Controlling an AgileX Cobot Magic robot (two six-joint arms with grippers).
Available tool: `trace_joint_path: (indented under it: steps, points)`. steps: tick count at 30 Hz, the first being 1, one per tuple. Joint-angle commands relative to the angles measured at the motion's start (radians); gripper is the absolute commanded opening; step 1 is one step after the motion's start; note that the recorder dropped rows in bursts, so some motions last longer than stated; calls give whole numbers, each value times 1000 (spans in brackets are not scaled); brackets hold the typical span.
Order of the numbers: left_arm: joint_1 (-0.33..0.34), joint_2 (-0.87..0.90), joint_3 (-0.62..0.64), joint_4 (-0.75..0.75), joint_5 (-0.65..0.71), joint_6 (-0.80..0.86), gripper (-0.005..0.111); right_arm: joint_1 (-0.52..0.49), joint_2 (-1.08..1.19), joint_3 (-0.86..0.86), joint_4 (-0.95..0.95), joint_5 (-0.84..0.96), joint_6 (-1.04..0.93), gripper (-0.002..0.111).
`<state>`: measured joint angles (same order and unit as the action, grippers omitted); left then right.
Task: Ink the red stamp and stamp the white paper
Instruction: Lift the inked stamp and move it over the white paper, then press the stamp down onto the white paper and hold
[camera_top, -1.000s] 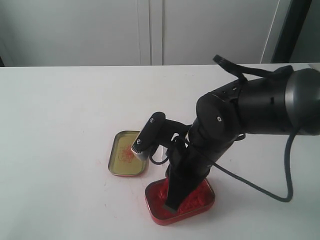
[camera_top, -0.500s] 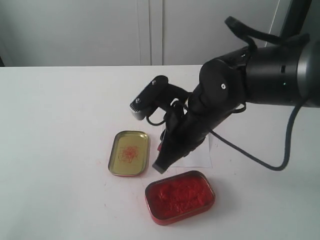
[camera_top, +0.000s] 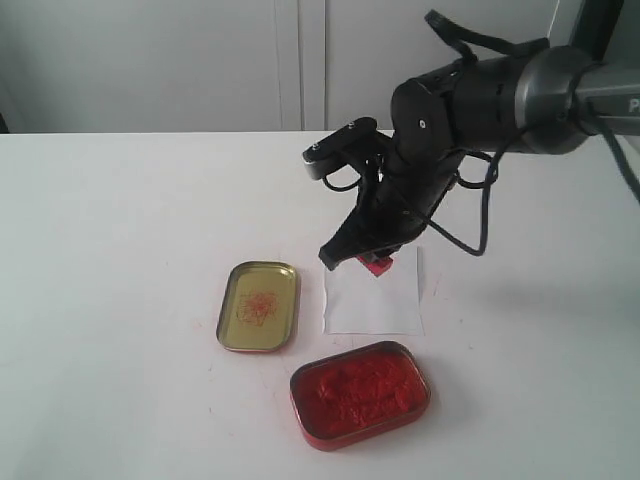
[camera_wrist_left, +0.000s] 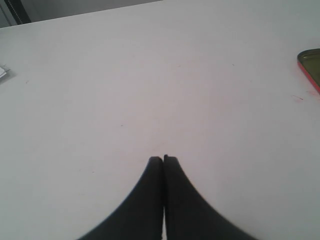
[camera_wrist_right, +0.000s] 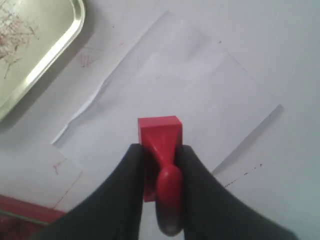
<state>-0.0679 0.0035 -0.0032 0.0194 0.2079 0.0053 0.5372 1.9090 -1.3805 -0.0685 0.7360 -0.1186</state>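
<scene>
Now the right gripper (camera_wrist_right: 161, 150) clamps the red stamp (camera_wrist_right: 160, 131) by its handle, base down over the far edge of the white paper (camera_wrist_right: 185, 85), seemingly poised to print; the left gripper (camera_wrist_left: 163, 160), jaws together, rests aside.

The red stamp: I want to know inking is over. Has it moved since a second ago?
Yes. In the right claw, the red stamp has gone from the red ink tin up the exterior view to over the white paper.

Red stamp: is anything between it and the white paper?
Nothing visible. The small red plastic stamp, clamped in the right gripper, is poised over a bare part of the thin square sheet of white paper.
</scene>
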Motion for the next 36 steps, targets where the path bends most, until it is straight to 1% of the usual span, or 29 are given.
trace_joint_path:
  steps: [1, 7, 12, 25, 30, 36]
  points:
    - [1, -3, 3, -3, 2, 3, 0, -8, 52, -75, -14, 50, 55, 0]
    - [1, -3, 3, -3, 2, 3, 0, -8, 120, -159, -14, 146, 90, 0]
    - [1, -3, 3, -3, 2, 3, 0, -8, 150, -191, -17, 156, 134, 0]
    - [1, -3, 3, -3, 2, 3, 0, -8, 177, -191, -23, 157, 157, 0]
    - [1, -3, 3, -3, 2, 3, 0, -8, 177, -189, -83, 160, 219, 0]
    - [1, -3, 3, -3, 2, 3, 0, -8, 177, -189, -87, 157, 254, 0]
